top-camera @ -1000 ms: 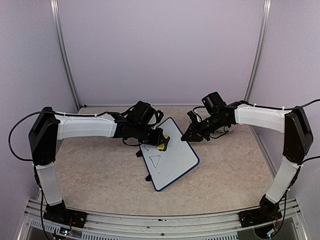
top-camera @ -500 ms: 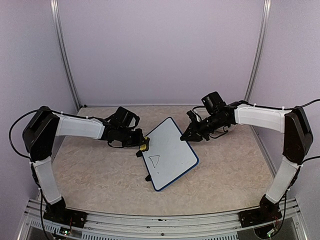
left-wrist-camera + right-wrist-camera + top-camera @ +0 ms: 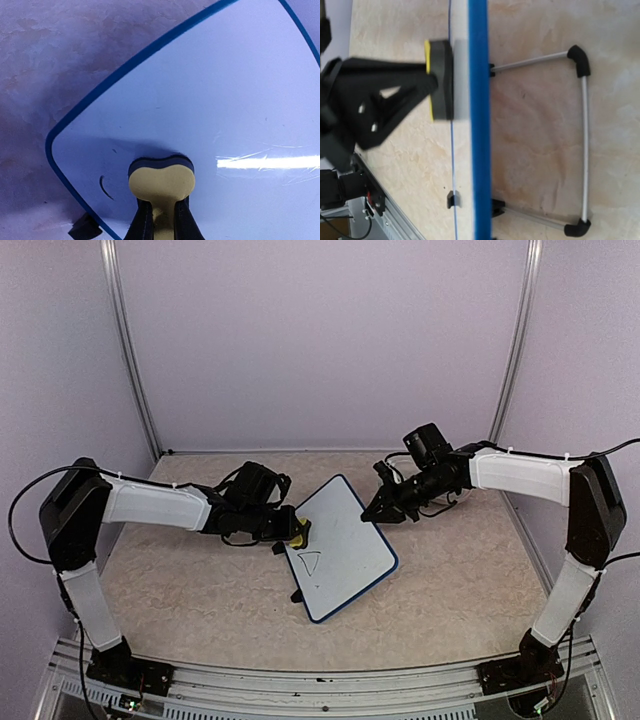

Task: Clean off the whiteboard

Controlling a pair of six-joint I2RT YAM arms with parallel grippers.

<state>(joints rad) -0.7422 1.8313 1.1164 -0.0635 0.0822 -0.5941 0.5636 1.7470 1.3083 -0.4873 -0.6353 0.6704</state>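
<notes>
The whiteboard (image 3: 345, 540), blue-rimmed, stands tilted on its wire stand mid-table. A black triangle (image 3: 311, 562) is drawn on its left part. My left gripper (image 3: 290, 530) is shut on a yellow eraser (image 3: 298, 533) and presses its dark pad on the board's left edge. In the left wrist view the eraser (image 3: 161, 182) sits between my fingers (image 3: 142, 225), next to a short curved black mark (image 3: 105, 187). My right gripper (image 3: 383, 510) is at the board's far right edge; its wrist view shows the blue rim (image 3: 479, 125) running to the bottom, fingers hidden.
The board's wire stand (image 3: 584, 140) with black feet (image 3: 577, 52) rests on the beige table behind the board. The right wrist view also shows the eraser (image 3: 440, 80) and the black left gripper (image 3: 380, 95). Purple walls enclose the table on three sides.
My left gripper swept the eraser left off the board's upper left part, then came back slightly right onto its edge. The right arm and the board have not moved.
</notes>
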